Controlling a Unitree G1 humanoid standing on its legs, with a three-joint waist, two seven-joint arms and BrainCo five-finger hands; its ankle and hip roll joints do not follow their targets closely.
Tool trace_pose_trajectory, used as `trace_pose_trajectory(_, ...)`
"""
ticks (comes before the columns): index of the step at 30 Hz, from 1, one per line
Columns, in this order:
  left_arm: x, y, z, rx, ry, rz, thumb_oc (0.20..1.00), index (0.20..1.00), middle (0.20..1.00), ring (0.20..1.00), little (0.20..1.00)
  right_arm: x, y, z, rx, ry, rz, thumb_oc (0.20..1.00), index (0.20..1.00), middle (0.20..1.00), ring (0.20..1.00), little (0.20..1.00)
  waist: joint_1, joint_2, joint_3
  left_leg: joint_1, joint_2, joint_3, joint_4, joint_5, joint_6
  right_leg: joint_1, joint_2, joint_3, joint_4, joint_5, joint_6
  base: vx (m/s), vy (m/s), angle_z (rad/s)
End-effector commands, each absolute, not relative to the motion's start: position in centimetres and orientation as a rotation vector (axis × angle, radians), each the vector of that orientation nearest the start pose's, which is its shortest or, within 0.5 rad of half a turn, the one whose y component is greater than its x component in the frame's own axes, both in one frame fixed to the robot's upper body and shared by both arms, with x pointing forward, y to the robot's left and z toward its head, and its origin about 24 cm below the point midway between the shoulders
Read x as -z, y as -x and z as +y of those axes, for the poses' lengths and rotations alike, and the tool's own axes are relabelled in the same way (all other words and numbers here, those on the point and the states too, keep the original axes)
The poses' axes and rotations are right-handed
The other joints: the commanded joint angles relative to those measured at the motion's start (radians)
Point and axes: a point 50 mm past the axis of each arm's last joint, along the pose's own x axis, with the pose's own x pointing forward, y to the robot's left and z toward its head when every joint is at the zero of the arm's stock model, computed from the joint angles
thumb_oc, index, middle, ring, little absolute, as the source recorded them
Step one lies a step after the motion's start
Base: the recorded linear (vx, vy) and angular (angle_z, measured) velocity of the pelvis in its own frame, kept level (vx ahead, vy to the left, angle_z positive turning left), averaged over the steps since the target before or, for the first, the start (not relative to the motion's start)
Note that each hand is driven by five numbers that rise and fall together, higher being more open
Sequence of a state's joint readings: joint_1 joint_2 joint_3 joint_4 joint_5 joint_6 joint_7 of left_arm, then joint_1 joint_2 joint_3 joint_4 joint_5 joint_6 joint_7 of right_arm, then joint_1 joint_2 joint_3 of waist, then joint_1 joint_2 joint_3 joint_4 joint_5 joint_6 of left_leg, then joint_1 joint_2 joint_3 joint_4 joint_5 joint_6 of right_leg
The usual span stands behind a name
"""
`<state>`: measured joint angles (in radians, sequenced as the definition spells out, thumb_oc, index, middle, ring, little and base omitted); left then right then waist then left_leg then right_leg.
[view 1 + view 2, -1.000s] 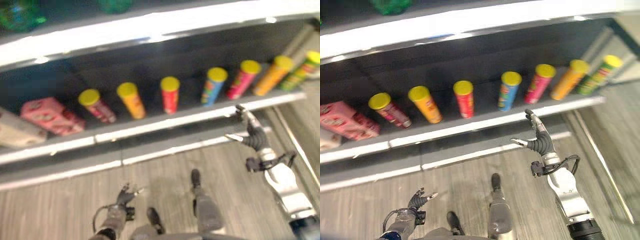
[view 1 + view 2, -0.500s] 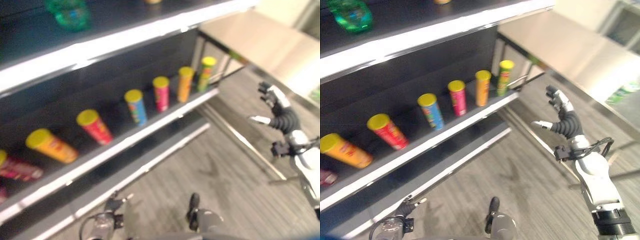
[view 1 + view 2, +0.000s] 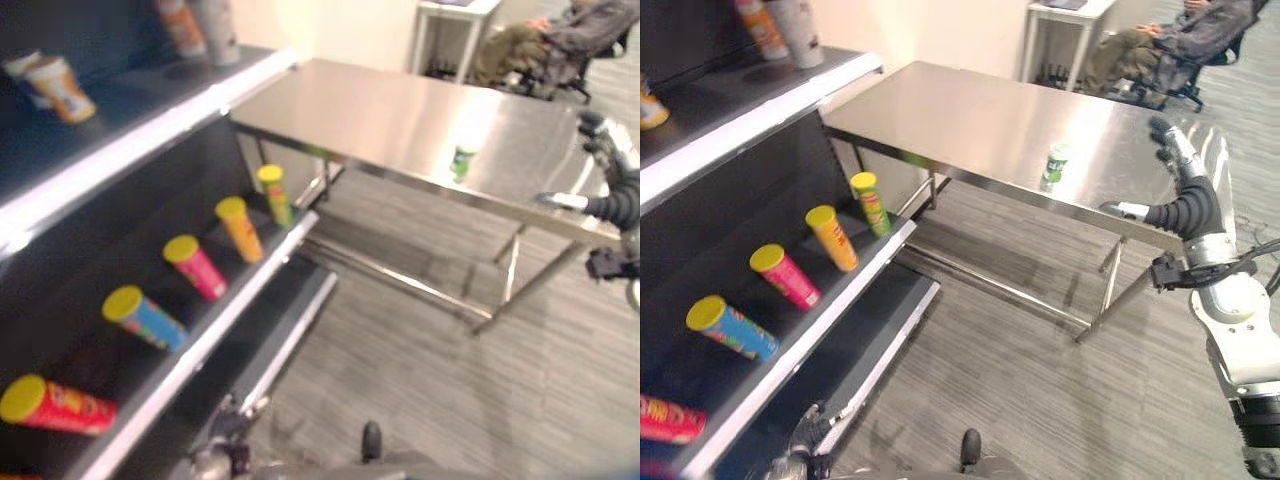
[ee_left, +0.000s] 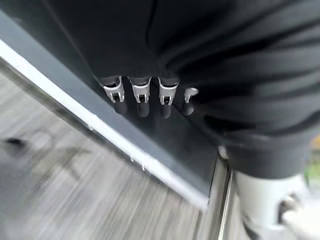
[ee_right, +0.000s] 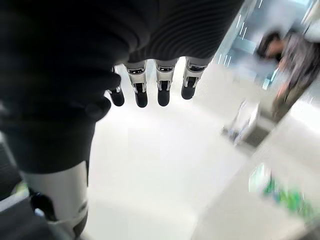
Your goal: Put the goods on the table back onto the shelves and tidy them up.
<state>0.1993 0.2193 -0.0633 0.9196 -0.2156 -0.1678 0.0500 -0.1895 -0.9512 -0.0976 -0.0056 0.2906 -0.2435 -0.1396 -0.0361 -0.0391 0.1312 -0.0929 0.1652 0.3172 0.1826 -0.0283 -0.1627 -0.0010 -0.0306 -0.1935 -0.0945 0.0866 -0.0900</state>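
A steel bench (image 3: 970,110) stands beside dark shelves (image 3: 790,340), and a small green bottle (image 3: 1055,165) stands upright on it, close to the bench's near long edge and towards its right end. The right hand (image 3: 1180,195) is raised past that near edge, to the right of the bottle and apart from it, with its fingers (image 3: 1170,140) straight, the thumb spread towards the bottle, and nothing in its hold; the right wrist view shows the same relaxed row of fingers (image 5: 150,85) over the bright bench top. On the lower shelf a row of yellow-lidded tubes stands upright: a green tube (image 3: 871,201) nearest the bench, then an orange tube (image 3: 832,236), a pink tube (image 3: 786,276), a blue tube (image 3: 730,327) and a red tube (image 3: 665,418). Cups (image 3: 780,30) stand on the top shelf. The left hand (image 3: 810,432) hangs low by the foot of the shelves, its fingers (image 4: 141,95) loosely extended and empty. A person (image 3: 1160,40) sits in a chair beyond the far end of the bench.
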Motion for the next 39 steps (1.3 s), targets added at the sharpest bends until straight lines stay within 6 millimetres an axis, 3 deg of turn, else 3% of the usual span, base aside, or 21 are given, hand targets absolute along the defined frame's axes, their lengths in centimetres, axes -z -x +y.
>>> trace_pose_trajectory(1, 13.1, -11.1, 24.6, -0.221, -0.1, 0.839, 1.0, 1.0, 1.0, 1.0, 1.0, -26.5, -26.9, -28.7, 0.202, 0.639, -0.743, 1.0, 1.0, 1.0, 1.0, 1.0, 0.062, -0.01, 0.056, -0.048, -0.023, 0.033, -0.077, 0.106, 0.028, 0.122, -0.029, -0.019, 0.007, -0.167, 0.209, 0.2, -0.076, -0.66)
trace_pose_trajectory(7, 13.2, -11.3, 24.9, -0.256, -0.097, 0.846, 1.0, 1.0, 1.0, 1.0, 1.0, -27.0, -27.2, -29.1, 0.232, 0.622, -0.75, 1.0, 1.0, 1.0, 1.0, 1.0, 0.089, -0.003, 0.076, -0.096, -0.024, 0.113, -0.147, 0.152, 0.015, 0.196, 0.022, 0.0, 0.007, -0.215, 0.192, 0.21, -0.054, -0.42)
trace_pose_trajectory(10, 14.0, -9.8, 24.9, -0.296, -0.072, 0.904, 1.0, 1.0, 1.0, 1.0, 1.0, -26.5, -27.8, -28.5, 0.214, 0.647, -0.73, 1.0, 1.0, 1.0, 1.0, 1.0, 0.118, 0.009, 0.054, -0.038, -0.051, 0.089, -0.212, 0.164, 0.053, 0.231, 0.052, 0.023, 0.034, -0.251, 0.192, 0.38, -0.002, -0.5)
trace_pose_trajectory(11, 14.3, -9.2, 25.0, -0.312, -0.077, 0.939, 1.0, 1.0, 1.0, 1.0, 1.0, -26.1, -27.9, -28.7, 0.224, 0.645, -0.714, 1.0, 1.0, 1.0, 1.0, 1.0, 0.125, -0.016, 0.039, -0.008, -0.067, 0.093, -0.217, 0.15, 0.079, 0.241, 0.034, 0.022, 0.115, -0.264, 0.204, 0.37, -0.003, -1.03)
trace_pose_trajectory(12, 14.3, -9.2, 25.0, -0.312, -0.077, 0.939, 1.0, 1.0, 1.0, 1.0, 1.0, -26.1, -27.9, -28.7, 0.224, 0.645, -0.714, 1.0, 1.0, 1.0, 1.0, 1.0, 0.128, -0.015, 0.038, -0.01, -0.064, 0.095, -0.217, 0.152, 0.079, 0.237, 0.036, 0.025, 0.115, -0.262, 0.203, 0.32, -0.01, -0.99)
trace_pose_trajectory(14, 14.4, -9.3, 25.2, -0.317, -0.078, 0.947, 1.0, 1.0, 1.0, 1.0, 1.0, -25.7, -27.9, -28.9, 0.23, 0.669, -0.694, 1.0, 1.0, 1.0, 1.0, 1.0, 0.12, -0.033, 0.031, 0.025, -0.076, 0.109, -0.213, 0.123, 0.105, 0.204, 0.028, 0.014, 0.256, -0.24, 0.24, 0.26, 0.009, -0.28)
trace_pose_trajectory(15, 14.2, -10.0, 25.0, -0.302, -0.09, 0.927, 1.0, 1.0, 1.0, 1.0, 1.0, -26.0, -27.8, -28.9, 0.237, 0.673, -0.705, 1.0, 1.0, 1.0, 1.0, 1.0, 0.097, -0.042, 0.05, 0.062, -0.087, 0.093, -0.204, 0.084, 0.135, 0.099, -0.002, 0.012, 0.474, -0.177, 0.328, 0.22, 0.009, 0.06)
trace_pose_trajectory(16, 14.2, -10.0, 25.0, -0.302, -0.089, 0.927, 1.0, 1.0, 1.0, 1.0, 1.0, -26.0, -27.8, -28.9, 0.237, 0.673, -0.705, 1.0, 1.0, 1.0, 1.0, 1.0, 0.099, -0.04, 0.047, 0.057, -0.083, 0.095, -0.203, 0.086, 0.135, 0.093, 0.001, 0.014, 0.475, -0.174, 0.326, 0.15, -0.082, -0.01)
trace_pose_trajectory(17, 13.9, -11.1, 24.9, -0.279, -0.12, 0.91, 1.0, 1.0, 1.0, 1.0, 1.0, -25.9, -27.9, -29.1, 0.259, 0.67, -0.704, 1.0, 1.0, 1.0, 1.0, 1.0, 0.077, -0.039, 0.071, 0.081, -0.062, 0.087, -0.193, 0.07, 0.136, -0.018, -0.019, -0.005, 0.685, -0.096, 0.352, 0.02, -0.093, 0.12)
trace_pose_trajectory(19, 13.7, -11.6, 25.1, -0.282, -0.123, 0.896, 1.0, 1.0, 1.0, 1.0, 1.0, -25.7, -27.8, -29.1, 0.262, 0.673, -0.697, 1.0, 1.0, 1.0, 1.0, 1.0, 0.072, -0.035, 0.074, 0.095, -0.057, 0.086, -0.193, 0.061, 0.142, -0.048, -0.057, -0.029, 0.735, -0.093, 0.352, 0.1, -0.044, 0.26)
trace_pose_trajectory(20, 13.4, -12.1, 25.3, -0.287, -0.123, 0.877, 1.0, 1.0, 1.0, 1.0, 1.0, -25.2, -27.7, -29.5, 0.272, 0.679, -0.673, 1.0, 1.0, 1.0, 1.0, 1.0, 0.069, -0.035, 0.07, 0.106, -0.061, 0.082, -0.192, 0.047, 0.145, -0.041, -0.119, -0.062, 0.709, -0.099, 0.352, 0.32, -0.062, 0.28)
trace_pose_trajectory(21, 13.0, -13.2, 25.4, -0.276, -0.13, 0.841, 1.0, 1.0, 1.0, 1.0, 1.0, -24.9, -27.4, -30.1, 0.285, 0.674, -0.65, 1.0, 1.0, 1.0, 1.0, 1.0, 0.068, -0.025, 0.064, 0.121, -0.064, 0.046, -0.193, 0.019, 0.132, -0.02, -0.217, -0.107, 0.581, -0.166, 0.309, 0.34, -0.127, 0.25)
trace_pose_trajectory(23, 12.9, -13.5, 25.2, -0.257, -0.141, 0.832, 1.0, 1.0, 1.0, 1.0, 1.0, -24.7, -27.3, -30.8, 0.299, 0.673, -0.626, 1.0, 1.0, 1.0, 1.0, 1.0, 0.06, -0.019, 0.05, 0.126, -0.065, 0.003, -0.192, -0.002, 0.114, 0.004, -0.271, -0.099, 0.396, -0.173, 0.285, 0.23, -0.178, 0.43)
trace_pose_trajectory(24, 12.9, -13.5, 25.2, -0.257, -0.141, 0.832, 1.0, 1.0, 1.0, 1.0, 1.0, -24.7, -27.2, -30.8, 0.299, 0.673, -0.626, 1.0, 1.0, 1.0, 1.0, 1.0, 0.06, -0.017, 0.048, 0.123, -0.062, 0.002, -0.192, 0.0, 0.113, 0.006, -0.267, -0.101, 0.387, -0.167, 0.283, 0.18, -0.187, 0.47)
trace_pose_trajectory(25, 12.9, -13.5, 25.1, -0.25, -0.148, 0.835, 1.0, 1.0, 1.0, 1.0, 1.0, -24.7, -27.1, -31.3, 0.308, 0.682, -0.608, 1.0, 1.0, 1.0, 1.0, 1.0, 0.054, -0.017, 0.036, 0.13, -0.063, -0.019, -0.195, -0.014, 0.101, 0.007, -0.291, -0.078, 0.263, -0.137, 0.288, 0.3, -0.331, 0.33)
trace_pose_trajectory(26, 13.0, -13.4, 25.4, -0.256, -0.158, 0.843, 1.0, 1.0, 1.0, 1.0, 1.0, -24.4, -26.6, -32.0, 0.316, 0.687, -0.579, 1.0, 1.0, 1.0, 1.0, 1.0, 0.036, -0.022, 0.029, 0.158, -0.057, -0.058, -0.203, -0.041, 0.081, -0.039, -0.334, -0.024, 0.121, -0.055, 0.311, 0.32, -0.328, 0.33)
trace_pose_trajectory(29, 13.1, -13.3, 25.7, -0.261, -0.177, 0.855, 1.0, 1.0, 1.0, 1.0, 1.0, -23.6, -26.0, -32.6, 0.322, 0.704, -0.538, 1.0, 1.0, 1.0, 1.0, 1.0, 0.012, -0.025, 0.033, 0.188, -0.046, -0.086, -0.2, -0.062, 0.061, -0.078, -0.347, 0.037, 0.063, 0.001, 0.335, 0.28, -0.315, 0.71)
trace_pose_trajectory(32, 12.9, -13.6, 26.0, -0.258, -0.184, 0.843, 1.0, 1.0, 1.0, 1.0, 1.0, -22.5, -24.7, -33.7, 0.329, 0.712, -0.476, 1.0, 1.0, 1.0, 1.0, 1.0, -0.015, -0.056, 0.038, 0.219, -0.02, -0.146, -0.18, -0.085, 0.024, -0.056, -0.289, 0.145, 0.075, -0.012, 0.352, 0.22, -0.37, 0.82)
trace_pose_trajectory(33, 12.9, -13.6, 26.0, -0.258, -0.184, 0.843, 1.0, 1.0, 1.0, 1.0, 1.0, -22.5, -24.7, -33.7, 0.329, 0.711, -0.476, 1.0, 1.0, 1.0, 1.0, 1.0, -0.016, -0.055, 0.039, 0.22, -0.019, -0.147, -0.179, -0.087, 0.024, -0.055, -0.288, 0.144, 0.078, -0.014, 0.352, 0.23, -0.577, 1.06)
trace_pose_trajectory(35, 12.8, -13.5, 26.1, -0.29, -0.152, 0.83, 1.0, 1.0, 1.0, 1.0, 1.0, -22.2, -24.8, -33.4, 0.295, 0.674, -0.474, 1.0, 1.0, 1.0, 1.0, 1.0, -0.018, -0.061, 0.035, 0.208, 0.045, -0.175, -0.129, -0.074, -0.007, -0.038, -0.238, 0.121, 0.098, -0.051, 0.338, 0.17, -0.532, 0.62)
trace_pose_trajectory(39, 13.0, -12.6, 26.0, -0.311, -0.094, 0.841, 1.0, 1.0, 1.0, 1.0, 1.0, -21.8, -25.3, -32.8, 0.232, 0.642, -0.461, 1.0, 1.0, 1.0, 1.0, 1.0, -0.017, -0.045, 0.039, 0.166, 0.139, -0.2, 0.012, 0.053, -0.04, 0.069, -0.124, 0.047, 0.048, -0.125, 0.262, 0.15, -0.434, 0.42)
